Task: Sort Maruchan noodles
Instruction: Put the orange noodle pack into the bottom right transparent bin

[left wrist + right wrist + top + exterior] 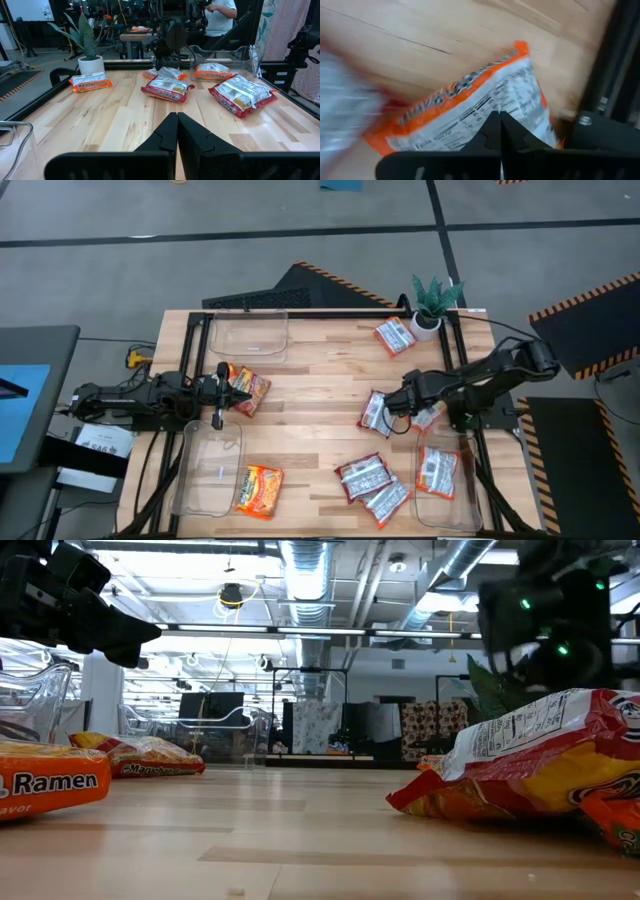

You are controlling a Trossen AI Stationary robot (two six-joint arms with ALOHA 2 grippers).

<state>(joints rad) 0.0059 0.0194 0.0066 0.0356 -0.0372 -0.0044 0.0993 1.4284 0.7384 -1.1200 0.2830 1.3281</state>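
Orange-edged and printed white on its face, a noodle packet [485,100] lies on the table [310,395] directly under the right tool [499,116]. The tool's fingers are drawn together; whether they nip the wrapper or only hover over it cannot be told. From above, this packet sits near the table's right edge, just beyond the clear right-hand bin [447,515], which already holds one orange-edged packet [437,472].

The step in hand looks like moving this packet into that bin. To do it well, the tool should have its fingers firmly shut on the packet, since the film is slick and gives little to grip. Lift clear of the bin wall before carrying it across, and release low so it lands flat. A silver packet [375,412] lies just beside the tool and could be dragged along.

The left tool [177,116] waits at the left side, fingers together on nothing, close to an orange-yellow packet [246,390]. More packets lie along the table's near edge [372,488], and one lies by the potted plant [432,305].
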